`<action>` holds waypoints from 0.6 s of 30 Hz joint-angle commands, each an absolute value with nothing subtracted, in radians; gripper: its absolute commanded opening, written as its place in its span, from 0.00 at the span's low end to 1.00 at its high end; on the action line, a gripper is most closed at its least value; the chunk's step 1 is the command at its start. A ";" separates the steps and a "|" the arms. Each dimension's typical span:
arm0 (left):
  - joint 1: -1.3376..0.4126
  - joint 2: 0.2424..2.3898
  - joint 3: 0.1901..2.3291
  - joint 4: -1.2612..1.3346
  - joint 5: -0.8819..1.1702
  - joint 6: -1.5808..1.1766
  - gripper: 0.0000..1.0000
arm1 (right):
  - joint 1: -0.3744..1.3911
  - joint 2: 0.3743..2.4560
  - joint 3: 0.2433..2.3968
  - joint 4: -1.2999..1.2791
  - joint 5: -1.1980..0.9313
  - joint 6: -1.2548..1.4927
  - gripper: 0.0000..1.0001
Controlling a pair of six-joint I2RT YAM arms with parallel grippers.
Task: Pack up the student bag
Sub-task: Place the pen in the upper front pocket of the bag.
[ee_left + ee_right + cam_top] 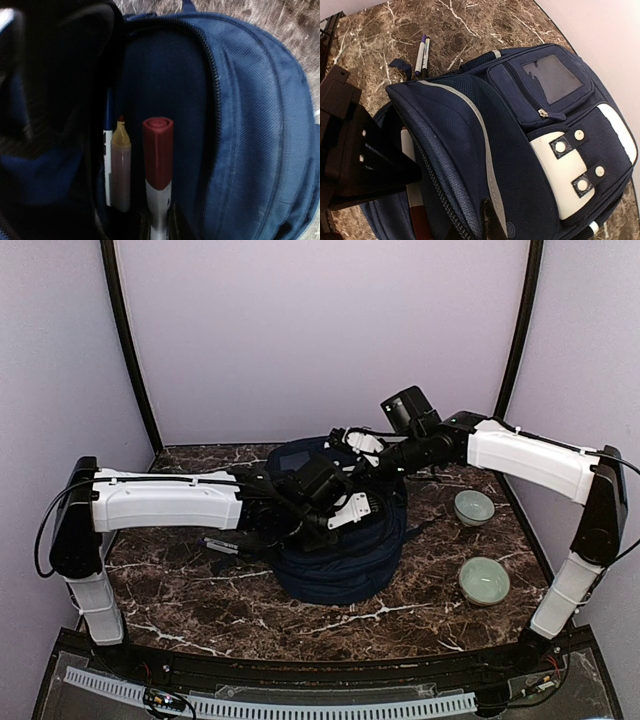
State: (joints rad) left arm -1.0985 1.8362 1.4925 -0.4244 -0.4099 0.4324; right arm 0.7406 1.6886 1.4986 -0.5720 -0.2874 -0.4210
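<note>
Bag: student bag (340, 560) lies at mid-table (200, 610) between both arms, front pockets up, main mouth agape.
Left jaws: left gripper (160, 223) is inside the bag mouth, clenched on a red-capped marker (157, 150), cap pointing up.
Right jaws: right gripper (472, 227) pinches the bag's flap edge (450, 130), lifting it.
Already in bag: orange-tipped marker (120, 170) and blue pen (108, 125), just beside the red one.
Outside bag: two pens (422, 52) lie by its left side.
Step, judged: seating the marker.
Technique: push deeper alongside the others and release only once it is below the zipper line. The flap should be kept raised, and the withdrawal should be straight so it avoids snagging fabric.
Writing: none legible. Window pocket (552, 75) is blank, white patch (565, 170) carries only studs, and the marker barrel print is too small to read.
</note>
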 commanded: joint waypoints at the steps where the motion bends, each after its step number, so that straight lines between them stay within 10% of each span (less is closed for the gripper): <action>1: -1.091 1.903 1.560 -0.400 -0.550 0.531 0.00 | 0.755 1.628 1.535 -0.516 -0.345 -0.400 0.00; 18: -1.027 2.033 1.624 -0.278 -0.553 0.651 0.10 | 0.749 1.603 1.516 -0.509 -0.353 -0.405 0.00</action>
State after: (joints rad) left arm -1.0523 2.0205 1.5932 -0.3225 -0.5438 0.6250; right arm 0.7422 1.6825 1.4986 -0.5682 -0.2909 -0.4225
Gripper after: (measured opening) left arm 0.100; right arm 0.038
